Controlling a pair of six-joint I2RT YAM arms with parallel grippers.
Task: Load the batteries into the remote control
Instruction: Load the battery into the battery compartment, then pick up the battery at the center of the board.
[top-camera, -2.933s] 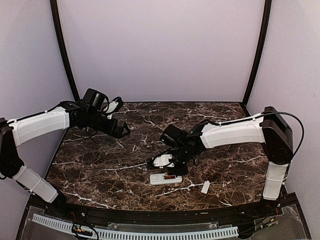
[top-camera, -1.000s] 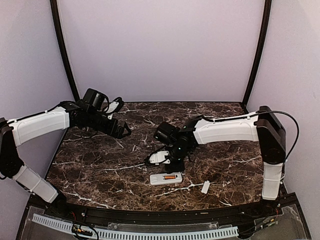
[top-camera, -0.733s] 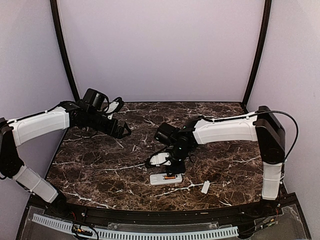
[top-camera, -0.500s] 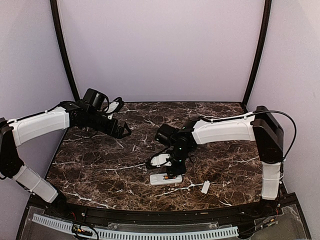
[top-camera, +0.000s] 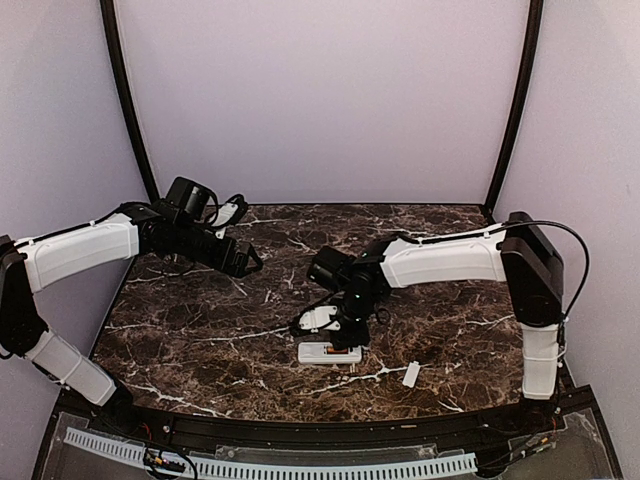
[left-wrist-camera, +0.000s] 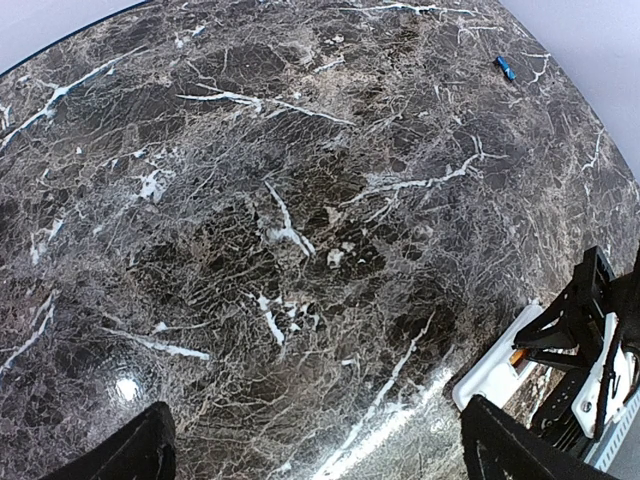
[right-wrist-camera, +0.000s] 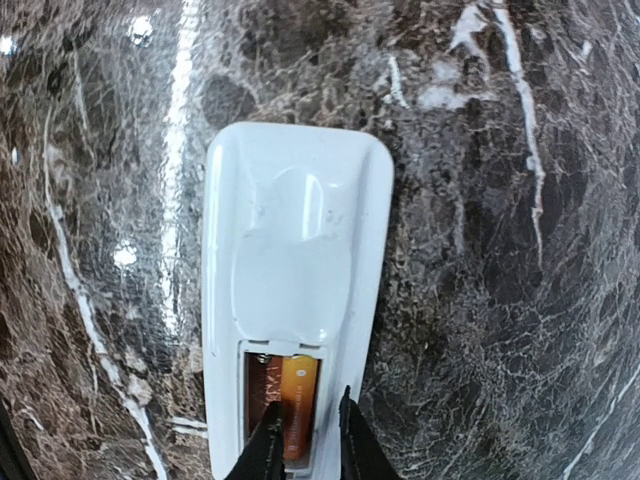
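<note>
dark veined marble makes the counter, and the remote control lies bay-up near the middle of its near edge, so the slot faces the right tool poised straight above it. that tool's jaws are drawn almost together astride the one orange battery showing in the bay, probably to seat it flat, though i cannot tell whether they pinch it or only press. the left tool hangs wide open and empty toward the far left corner, likely kept clear, while the small white cover lies by the near right edge.
</note>
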